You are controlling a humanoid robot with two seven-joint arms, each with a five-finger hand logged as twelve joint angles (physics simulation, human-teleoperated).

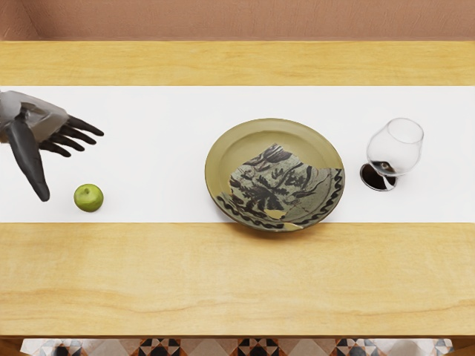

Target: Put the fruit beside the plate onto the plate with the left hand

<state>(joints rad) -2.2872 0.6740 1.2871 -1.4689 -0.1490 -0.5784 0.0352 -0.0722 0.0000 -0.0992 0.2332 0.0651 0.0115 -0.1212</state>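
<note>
Nearest, the bare wooden table (223, 278) fills the lower frame. On the white runner (159, 141) a green apple (88, 197) sits at lower left, well apart from the patterned olive plate (241, 141) at center. A wine glass (395, 148) stands right of it. At upper left, the left hand (38, 132) hovers just above the apple, fingers spread, holding nothing.

wooden table (237, 274), white runner (171, 111); patterned floor (252, 347)

Grey-shelled left robot hand (46, 137), black fingers.
</note>
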